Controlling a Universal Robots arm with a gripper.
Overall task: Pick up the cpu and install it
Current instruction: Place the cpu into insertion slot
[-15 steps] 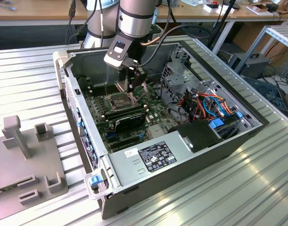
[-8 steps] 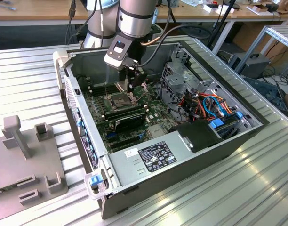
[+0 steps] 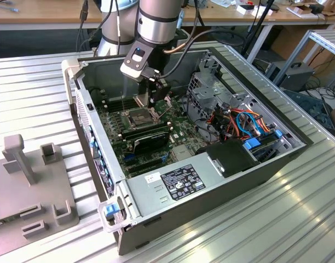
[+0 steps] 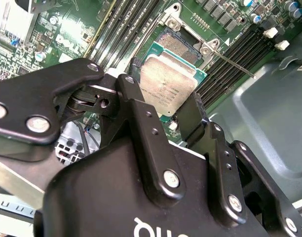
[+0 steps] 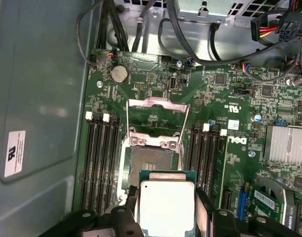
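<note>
The arm's jaws were clamped on the cpu [image 5: 167, 205], poised close above the open socket [image 5: 150, 157] inside the computer case [image 3: 173, 219]. A clean install would call for squaring its edges with the socket and lowering it flat, without force.

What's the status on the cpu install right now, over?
Pincer shut on the cpu. Held above the open socket, not seated. Socket frame raised; nothing seen in between.
</note>
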